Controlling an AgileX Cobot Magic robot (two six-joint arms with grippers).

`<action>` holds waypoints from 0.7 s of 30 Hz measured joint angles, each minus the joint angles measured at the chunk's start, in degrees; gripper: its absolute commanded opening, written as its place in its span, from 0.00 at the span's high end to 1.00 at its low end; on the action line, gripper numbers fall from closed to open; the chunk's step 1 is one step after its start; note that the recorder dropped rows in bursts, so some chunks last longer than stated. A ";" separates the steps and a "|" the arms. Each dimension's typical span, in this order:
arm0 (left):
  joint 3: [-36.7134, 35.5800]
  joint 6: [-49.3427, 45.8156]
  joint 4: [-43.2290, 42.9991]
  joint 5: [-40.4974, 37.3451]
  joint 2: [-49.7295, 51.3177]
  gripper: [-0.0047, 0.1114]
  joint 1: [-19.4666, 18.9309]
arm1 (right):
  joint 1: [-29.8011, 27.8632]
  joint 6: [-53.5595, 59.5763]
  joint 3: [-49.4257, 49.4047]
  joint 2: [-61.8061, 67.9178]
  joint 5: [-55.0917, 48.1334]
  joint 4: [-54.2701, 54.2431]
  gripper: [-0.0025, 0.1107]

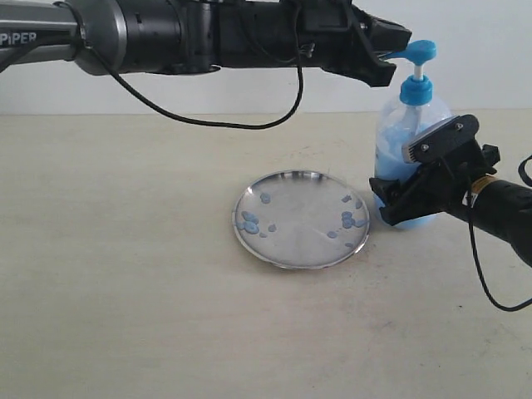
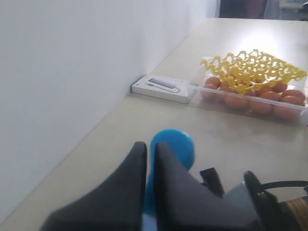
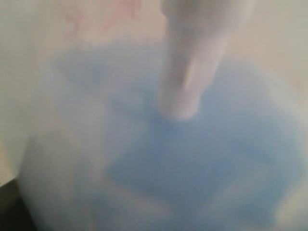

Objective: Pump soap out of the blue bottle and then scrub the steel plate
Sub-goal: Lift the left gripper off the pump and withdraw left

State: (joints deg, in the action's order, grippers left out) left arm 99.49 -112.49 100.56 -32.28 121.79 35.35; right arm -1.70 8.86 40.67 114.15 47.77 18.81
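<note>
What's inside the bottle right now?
Light blue soap fills the lower part of the bottle, with the pump's white tube reaching down into it. The right claw wraps the lower body, so the bottom is partly hidden.

Black arms (image 1: pixel 208 33); silver joint band (image 1: pixel 100 33); white PIPER lettering (image 1: pixel 18 38); looping black cables (image 1: pixel 208 123).
</note>
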 measured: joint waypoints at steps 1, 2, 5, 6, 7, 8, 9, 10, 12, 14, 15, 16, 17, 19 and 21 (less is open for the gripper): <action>0.00 -0.12 -0.44 1.75 -0.73 0.92 0.00 | 0.00 -1.60 0.00 0.00 -0.01 0.00 0.98; 0.00 -0.24 -0.44 2.74 -1.23 0.92 0.00 | 0.00 -2.33 0.00 0.00 -0.01 -0.12 0.98; 0.00 -0.64 -0.69 4.69 -3.33 0.92 0.00 | 0.00 -4.31 -0.11 0.10 -0.01 -0.37 0.98; -0.09 -0.64 -0.69 5.25 -4.09 0.92 0.00 | 0.00 -4.85 -0.11 0.10 -0.01 -0.45 0.98; -0.37 -0.64 -0.69 5.50 -4.99 0.92 0.00 | 0.00 -5.12 -0.11 0.10 -0.12 -0.61 0.98; -0.91 -0.64 -0.69 5.53 -5.73 0.92 0.00 | 0.00 -5.51 -0.11 0.10 -0.12 -0.72 0.98; -1.74 -0.72 -0.69 5.82 -6.87 0.92 0.00 | 0.00 -5.69 -0.11 0.10 -0.12 -1.00 0.98; -2.44 -0.72 -0.69 5.82 -7.71 0.92 0.00 | 0.00 -6.07 -0.11 0.10 -0.12 -1.26 0.98; -4.75 -1.12 -0.69 6.10 -9.99 0.92 0.00 | 0.00 -6.29 -0.11 0.10 -0.12 -1.67 0.98; -7.37 -2.67 -0.69 6.89 -12.36 0.92 0.00 | 0.00 -6.40 -0.11 0.10 -0.12 -2.11 0.98; -8.98 -3.61 -0.69 7.52 -13.86 0.92 0.00 | 0.00 -6.40 -0.11 0.20 -0.12 -2.37 0.98; -10.72 -4.41 -0.69 7.99 -15.15 0.92 0.00 | 0.00 -6.40 -0.11 0.20 0.01 -2.53 0.98; -12.53 -5.45 -0.69 8.58 -16.82 0.92 0.00 | 0.00 -6.51 -0.11 0.20 0.09 -2.72 0.98; -15.99 -7.26 -0.69 9.96 -20.49 0.92 0.00 | 0.00 -6.51 -0.11 0.46 0.49 -2.97 0.94; -20.06 -8.48 -0.69 11.68 -24.42 0.92 0.00 | 0.00 -6.51 -0.21 0.54 0.89 -2.97 0.85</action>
State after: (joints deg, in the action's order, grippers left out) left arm 79.44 -120.97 99.87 -20.60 97.36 35.35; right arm -1.70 2.35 40.46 114.69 48.66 15.84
